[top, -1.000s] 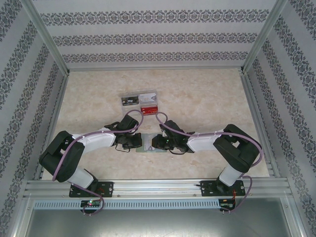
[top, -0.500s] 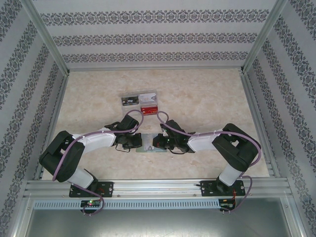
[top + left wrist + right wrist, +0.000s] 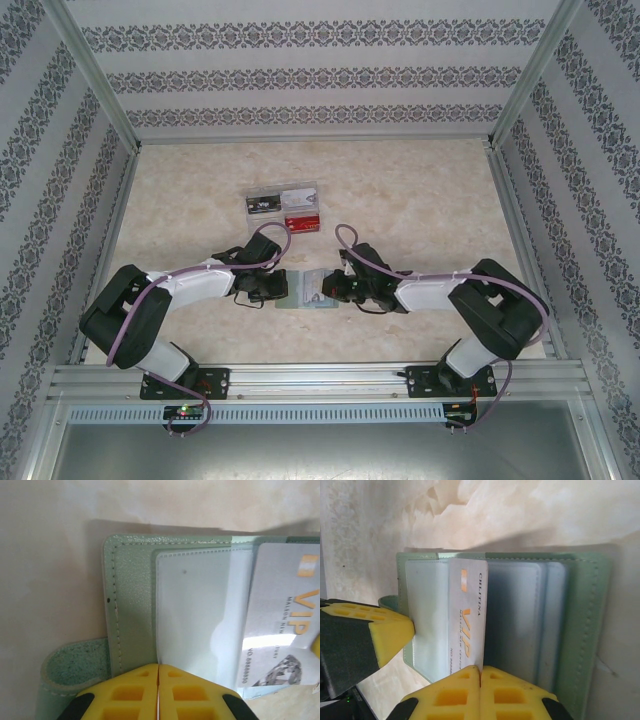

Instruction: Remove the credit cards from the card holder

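A pale green, soft bifold card holder [image 3: 296, 301] lies open on the marbled beige table [image 3: 420, 200], close to the near edge and about midway between the left and right edges. The left gripper [image 3: 158, 669] is closed on the card holder's left part, its yellow fingers pinching the rim of a clear pocket [image 3: 200, 610] just beside the green side tab [image 3: 70, 672]. The right gripper [image 3: 480, 670] is closed on the right edge of a silver-white plastic credit card [image 3: 469, 615] with orange VIP lettering. This card sits across the open card holder, one end under the clear pocket and the rest bare. A clear plastic box [image 3: 283, 207] with small cards inside rests farther from the near edge, toward the middle of the table, apart from both grippers
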Robot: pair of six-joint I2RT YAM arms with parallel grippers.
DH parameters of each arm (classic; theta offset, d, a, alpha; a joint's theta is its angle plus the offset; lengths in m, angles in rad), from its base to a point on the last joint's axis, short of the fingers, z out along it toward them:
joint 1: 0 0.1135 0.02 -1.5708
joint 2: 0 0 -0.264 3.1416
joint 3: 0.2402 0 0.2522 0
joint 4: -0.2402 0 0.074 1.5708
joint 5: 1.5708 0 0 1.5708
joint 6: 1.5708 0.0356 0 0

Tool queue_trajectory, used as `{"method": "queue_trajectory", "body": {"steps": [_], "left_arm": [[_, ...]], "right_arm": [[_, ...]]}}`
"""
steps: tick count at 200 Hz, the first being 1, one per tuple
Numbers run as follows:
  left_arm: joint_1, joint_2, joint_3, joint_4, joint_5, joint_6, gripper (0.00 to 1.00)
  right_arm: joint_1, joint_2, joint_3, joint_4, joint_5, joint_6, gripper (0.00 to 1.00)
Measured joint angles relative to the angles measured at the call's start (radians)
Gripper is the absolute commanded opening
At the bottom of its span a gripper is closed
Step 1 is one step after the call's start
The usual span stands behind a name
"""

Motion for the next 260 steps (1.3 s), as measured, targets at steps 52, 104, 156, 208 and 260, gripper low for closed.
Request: {"method": "queue_trajectory", "body": {"steps": [52,104,156,208,260], "left_arm": [[0.0,-0.002,0.013,-0.026,-0.009,0.009,0.16],[0.0,-0.108,0.021,-0.103,-0.043,0.026,0.54],[0.0,-0.32,0.029,-0.157,-0.091,0.025,0.83],[0.0,-0.499,0.008,-0.211,-0.154,0.023,1.0],[0.0,-0.57,-0.01,-0.274,-0.186,0.023,1.0]], "right_arm": [[-0.019,-0.148,-0.026,-0.077,0.012,-0.056,0.01],[-0.011,-0.263,0.075,-0.278,0.07,-0.202,0.0],[0.061,-0.274,0.321,-0.505,0.229,-0.481,0.0],[0.088,-0.17,0.519,-0.616,0.369,-0.832,0.0],[0.072,-0.042,0.69,-0.684,0.432,-1.089,0.0]]}}
